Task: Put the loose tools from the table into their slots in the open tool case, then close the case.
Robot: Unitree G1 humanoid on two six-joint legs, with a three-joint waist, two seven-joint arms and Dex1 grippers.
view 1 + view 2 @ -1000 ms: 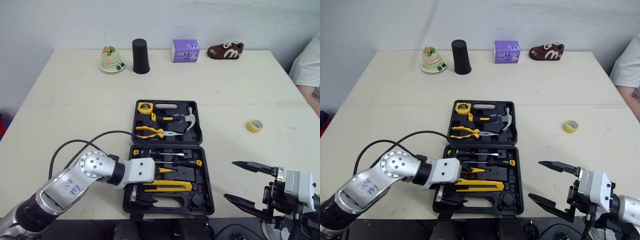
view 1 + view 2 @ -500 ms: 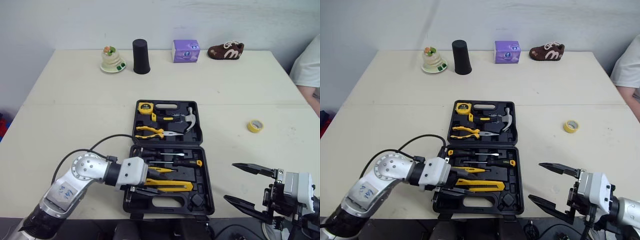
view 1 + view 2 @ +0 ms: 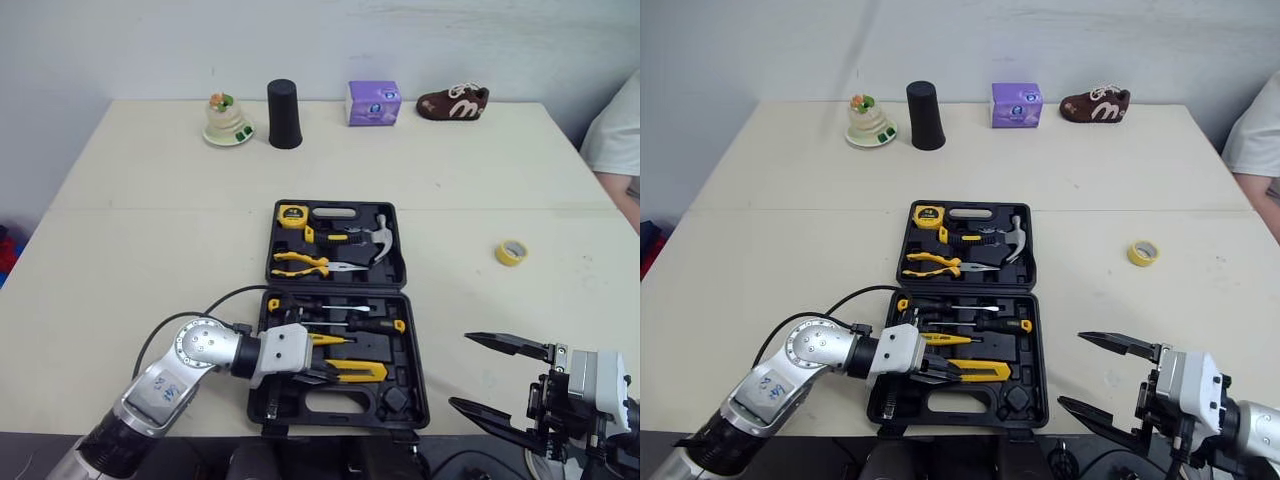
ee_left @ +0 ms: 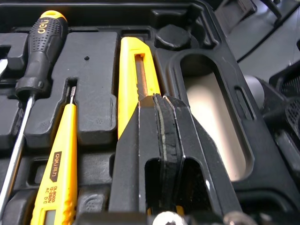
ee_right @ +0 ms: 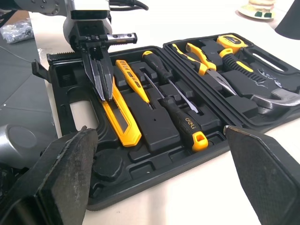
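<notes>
The black tool case [image 3: 418, 380] lies open mid-table, its near half toward me. A yellow utility knife [image 3: 358, 372] rests in a slot in that near half. My left gripper [image 3: 322, 375] is shut, its fingertips [image 4: 161, 101] pressed together right over the knife's near end with nothing between them. Beside the knife lie a yellow test pen [image 4: 58, 168] and a black-handled screwdriver [image 4: 40, 51]. Pliers [image 3: 300, 264], a hammer [image 3: 375, 240] and a tape measure [image 3: 291, 213] fill the far half. A yellow tape roll [image 3: 510, 252] lies loose on the table. My right gripper [image 3: 480, 378] hangs open at the near right.
Along the table's far edge stand a small dish with a figurine [image 3: 224, 120], a black cup [image 3: 284, 114], a purple box [image 3: 372, 102] and a brown shoe-shaped item [image 3: 452, 101]. A person's sleeve [image 3: 615, 130] shows at the right edge. My left arm's black cable [image 3: 215, 300] loops left of the case.
My left gripper has gone from open to shut and moved from the case's near-left corner rightward onto the utility knife. The right gripper has stayed put.
</notes>
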